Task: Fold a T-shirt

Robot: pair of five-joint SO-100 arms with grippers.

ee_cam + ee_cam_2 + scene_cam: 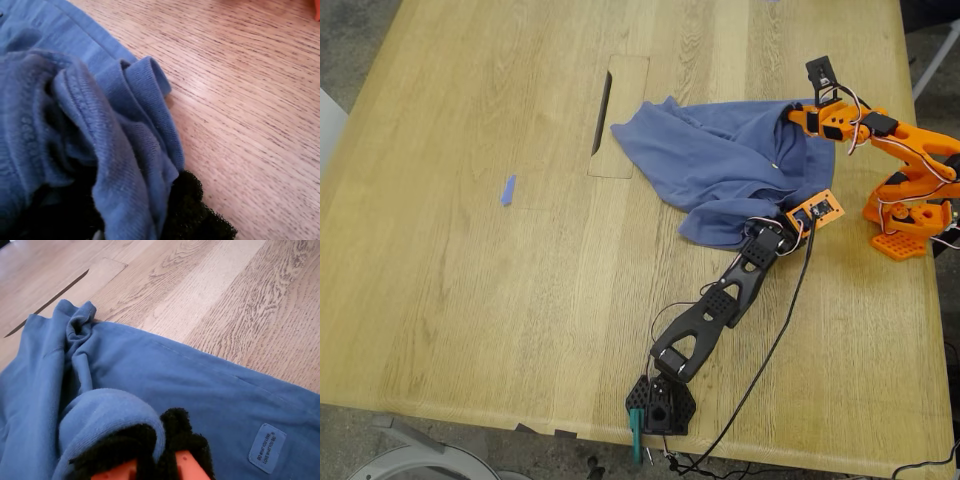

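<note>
The table [470,300] is pale oak, and its edges run out of the exterior view at the top and at that view's left. A lidded cable slot [603,110] sits in it just beside the T-shirt [720,165], which lies bunched and rumpled toward the exterior view's right, one corner reaching the slot. No chest print shows in any view; only plain blue cloth, seams and hems can be made out.

My second gripper [162,450] rides the orange arm [910,160] at the exterior view's right. Its dark padded jaws are clamped on a rolled fold of the T-shirt at the cloth's upper right edge in the exterior view. The second wrist view cuts the jaws off low in the picture, so only their padded tips show. A small sewn label [266,447] lies on the cloth near them; its lettering is too small to read.

My first gripper [150,210] is on the black arm [720,300], buried in the T-shirt's near edge. Cloth drapes over the jaws and hides most of them; black padding shows under the hem, pinched on the fabric.

A blue tape scrap [507,190] lies well apart at the exterior view's left
</note>
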